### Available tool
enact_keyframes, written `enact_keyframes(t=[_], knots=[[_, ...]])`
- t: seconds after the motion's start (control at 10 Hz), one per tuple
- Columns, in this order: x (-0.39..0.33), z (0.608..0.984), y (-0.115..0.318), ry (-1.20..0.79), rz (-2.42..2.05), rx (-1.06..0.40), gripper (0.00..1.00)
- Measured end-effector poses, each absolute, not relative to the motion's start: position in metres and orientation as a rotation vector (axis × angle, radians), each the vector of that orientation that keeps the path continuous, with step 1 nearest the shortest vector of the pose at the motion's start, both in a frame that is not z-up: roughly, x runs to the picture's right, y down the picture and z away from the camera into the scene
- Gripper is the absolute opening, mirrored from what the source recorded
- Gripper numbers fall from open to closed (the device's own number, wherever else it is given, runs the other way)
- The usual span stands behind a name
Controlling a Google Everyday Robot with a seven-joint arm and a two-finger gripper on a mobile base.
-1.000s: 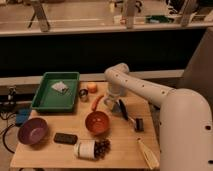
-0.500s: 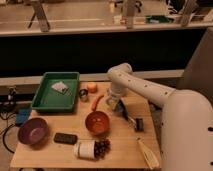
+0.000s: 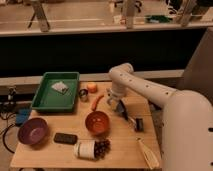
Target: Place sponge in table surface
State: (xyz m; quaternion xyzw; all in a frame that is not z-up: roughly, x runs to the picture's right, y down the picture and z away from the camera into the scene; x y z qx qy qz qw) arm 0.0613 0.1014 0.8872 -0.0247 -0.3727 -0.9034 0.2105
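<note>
Change since the earlier views: the gripper [image 3: 114,101] has barely moved. The other items lie as they did.

Gripper: hangs low over the table surface [image 3: 60,150], just right of the carrot [image 3: 97,101] and behind the orange bowl [image 3: 97,122]. Whether its pincer is apart, together or clamped on anything cannot be told.

Sponge [image 3: 60,87]: a small pale, flattish piece, lying tilted inside the green tray [image 3: 44,99], toward the tray's rear right part. It is well apart from the gripper.

Table surface: wide, rectangular, light-brown wood, carrying everything listed.

Other items:
- small round metal cup [image 3: 83,94], just right of the tray
- small orange fruit [image 3: 92,87] behind the cup
- purple bowl [image 3: 33,131], front left
- flat dark rectangular object [image 3: 65,138] between the two bowls
- white container on its side [image 3: 86,148], touching a bunch of dark grapes [image 3: 102,147]
- dark utensil [image 3: 123,110] and small dark block [image 3: 138,124], right of the orange bowl
- pale slender object [image 3: 148,153] at the front right corner
</note>
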Motion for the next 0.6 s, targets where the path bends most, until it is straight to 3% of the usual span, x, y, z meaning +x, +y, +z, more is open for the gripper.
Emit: enact_keyframes(t=[0.4, 0.6], knots=[[0.0551, 0.8838, 0.1038, -1.06, -2.527, -0.03, 0.74], [0.0535, 0.8833, 0.1045, -1.073, -2.532, -0.019, 0.8]])
